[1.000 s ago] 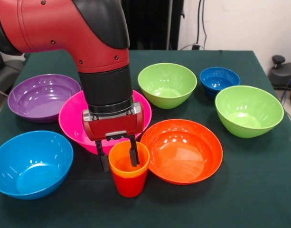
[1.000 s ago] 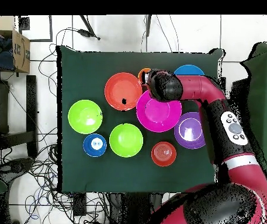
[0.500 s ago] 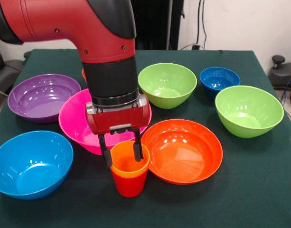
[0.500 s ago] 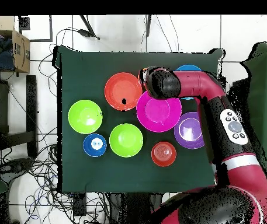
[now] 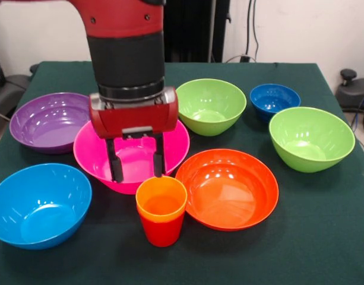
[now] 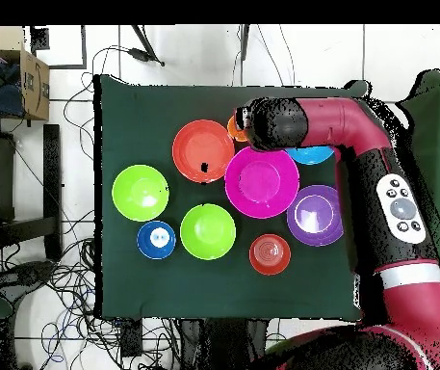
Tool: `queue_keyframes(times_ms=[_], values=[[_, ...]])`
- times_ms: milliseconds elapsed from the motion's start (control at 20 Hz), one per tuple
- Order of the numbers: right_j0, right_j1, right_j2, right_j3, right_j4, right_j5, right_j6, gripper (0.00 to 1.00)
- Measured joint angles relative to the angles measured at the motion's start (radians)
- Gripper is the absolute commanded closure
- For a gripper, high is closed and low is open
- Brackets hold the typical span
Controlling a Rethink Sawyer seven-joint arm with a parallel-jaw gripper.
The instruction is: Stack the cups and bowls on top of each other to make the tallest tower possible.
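Note:
The orange cup (image 5: 161, 202) sits nested in the red cup (image 5: 162, 233) near the table's front, a two-cup tower standing free. My gripper (image 5: 138, 174) hangs open just above the cups, with nothing between its fingers. Around them lie the large orange-red bowl (image 5: 229, 189), light blue bowl (image 5: 36, 205), purple bowl (image 5: 48, 122), two lime green bowls (image 5: 208, 105) (image 5: 311, 138) and small blue bowl (image 5: 275, 98). In the overhead view the wrist hides most of the orange cup (image 6: 234, 128); the small orange-red bowl (image 6: 270, 253) lies apart.
Bowls ring the cups on three sides, with the pink bowl (image 6: 261, 180) and the large orange-red bowl (image 6: 202, 150) closest. The arm (image 6: 358, 145) reaches across the light blue bowl (image 6: 312, 155). Bare green cloth (image 5: 324, 237) lies at the front right.
The gripper has risen clear of the orange cup's rim, drifting slightly left in the front view. Both cups stay nested in place.

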Motion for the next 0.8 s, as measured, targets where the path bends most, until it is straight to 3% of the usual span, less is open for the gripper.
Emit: queue_keyframes(times_ms=[800], values=[[0.032,-0.198,-0.057,-0.011,0.0,0.245,0.0,0.0]])
